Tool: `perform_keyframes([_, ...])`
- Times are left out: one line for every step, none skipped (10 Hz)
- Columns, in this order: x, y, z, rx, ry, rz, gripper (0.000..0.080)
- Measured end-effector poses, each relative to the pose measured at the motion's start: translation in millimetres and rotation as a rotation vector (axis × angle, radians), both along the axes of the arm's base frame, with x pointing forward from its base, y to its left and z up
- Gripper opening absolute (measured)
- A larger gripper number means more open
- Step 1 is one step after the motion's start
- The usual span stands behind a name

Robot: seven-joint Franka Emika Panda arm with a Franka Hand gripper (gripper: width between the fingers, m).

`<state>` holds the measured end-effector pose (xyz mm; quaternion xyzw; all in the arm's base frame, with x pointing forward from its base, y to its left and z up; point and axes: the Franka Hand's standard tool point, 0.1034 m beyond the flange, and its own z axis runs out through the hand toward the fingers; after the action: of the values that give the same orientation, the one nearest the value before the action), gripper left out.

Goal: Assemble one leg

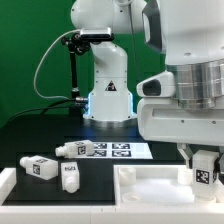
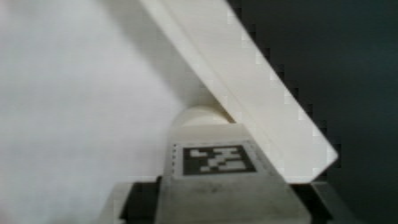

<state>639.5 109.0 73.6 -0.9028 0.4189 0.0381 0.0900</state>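
My gripper [image 1: 203,160] is shut on a white leg [image 1: 203,174] with a square tag on its side. It holds the leg upright over the exterior view's right end of the wide flat white tabletop piece [image 1: 160,186]. In the wrist view the leg [image 2: 217,150] sits between the two dark fingers [image 2: 135,200] of the gripper [image 2: 217,196]. Its far end is close to the tabletop's raised edge [image 2: 249,80]. I cannot tell whether the leg touches it. Three more legs lie on the table at the exterior view's left: one [image 1: 40,167], one [image 1: 70,178] and one [image 1: 71,149].
The marker board [image 1: 118,151] lies behind the tabletop, in front of the robot's base [image 1: 108,100]. A low white edge [image 1: 8,186] runs along the exterior view's left front. Dark table [image 2: 347,60] shows beside the tabletop in the wrist view.
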Motion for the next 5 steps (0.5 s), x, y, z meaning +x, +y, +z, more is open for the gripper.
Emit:
perform_keyframes([-1.0,3.4,-0.5,0.004,0.02,-0.158,0.0284])
perform_keyframes([-1.1,4.1,-0.6,0.02,0.032,-0.238,0.0284])
perform_keyframes([-0.9,3.5,-0.5,0.024,0.037,-0.263,0.0284])
perform_keyframes([-1.0,3.6,-0.6,0.024,0.036,-0.256,0.0291])
perform_keyframes([-1.4,4.2,-0.8,0.021,0.031,-0.224,0.0291])
